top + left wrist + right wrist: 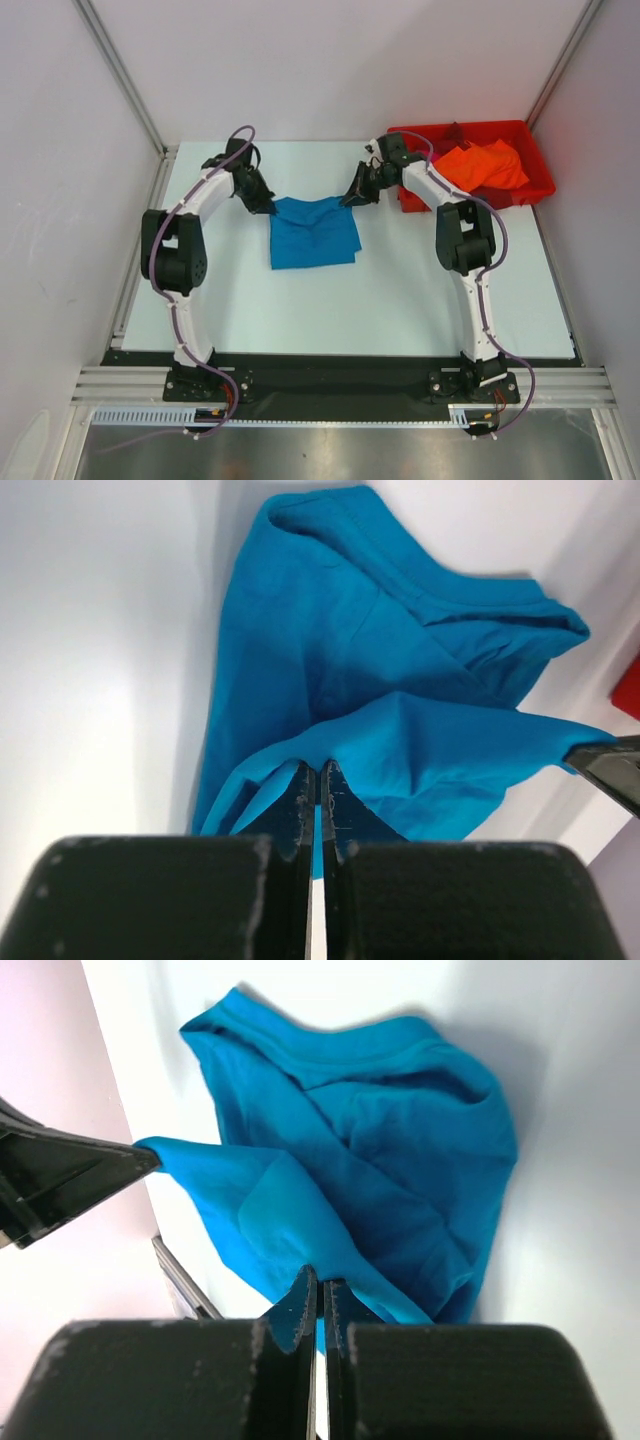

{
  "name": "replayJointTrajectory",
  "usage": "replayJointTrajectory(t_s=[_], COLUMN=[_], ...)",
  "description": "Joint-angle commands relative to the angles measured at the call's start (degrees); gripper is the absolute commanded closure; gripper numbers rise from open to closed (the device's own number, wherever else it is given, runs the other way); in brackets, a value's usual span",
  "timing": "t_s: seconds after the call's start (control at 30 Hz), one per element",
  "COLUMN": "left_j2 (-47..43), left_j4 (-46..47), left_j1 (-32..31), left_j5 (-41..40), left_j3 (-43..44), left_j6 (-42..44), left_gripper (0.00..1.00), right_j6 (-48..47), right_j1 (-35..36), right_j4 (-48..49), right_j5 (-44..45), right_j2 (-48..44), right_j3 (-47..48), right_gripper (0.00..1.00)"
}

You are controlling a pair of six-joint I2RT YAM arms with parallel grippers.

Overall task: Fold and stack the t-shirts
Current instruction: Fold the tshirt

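left gripper [268,208]: jaws pressed together, pinching the far-left corner of the teal-blue t-shirt [313,232]
teal-blue t-shirt: on the table [400,300], centre toward 12 o'clock; far edge held up between both grippers; the rest lies rumpled on the surface
right gripper [350,198]: jaws pressed together, pinching the shirt's far-right corner
orange t-shirt [485,165]: heaped in the red bin [520,197] at 2 o'clock

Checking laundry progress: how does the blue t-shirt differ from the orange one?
The blue t-shirt lies on the white table; the orange t-shirt sits in the red bin. The blue one is pinched at its far edge by the left gripper and right gripper; the orange one is untouched. The blue is spread fairly flat, the orange bunched. Both are plain cloth.
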Motion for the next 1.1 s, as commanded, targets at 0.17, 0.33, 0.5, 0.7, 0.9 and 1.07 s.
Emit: replayJointTrajectory(t_s=[0.17,0.33,0.5,0.7,0.9,1.07], left_j2=[3.27,6.78,10.22,14.26,17.69,13.32], left_j4=[2.41,3.20,4.95,8.03,8.48,2.51], left_j1=[2.64,3.96,4.57,5.10,5.28,5.28], left_j5=[2.75,4.68,6.44,8.55,8.82,3.12], left_j3=[6.74,9.64,13.06,16.41,25.62,32.32], left_j6=[1.27,0.66,0.22,-0.75,-0.05,3.20], left_gripper=[1.00,0.99,0.98,0.89,0.56,0.32], right_j6=[2.30,3.36,4.68,5.47,5.91,2.14], right_j1=[-2.48,-3.18,-3.98,-4.94,-6.09,-7.49], right_j4=[2.62,3.93,5.69,6.05,3.59,-3.87], right_j5=[-2.24,-3.03,-2.86,-2.60,-1.46,-0.23], right_j2=[2.70,6.30,8.59,12.19,14.22,9.75], right_j3=[4.86,7.14,8.81,13.29,21.45,22.00], right_gripper=[1.00,0.99,0.98,0.94,0.62,0.49])
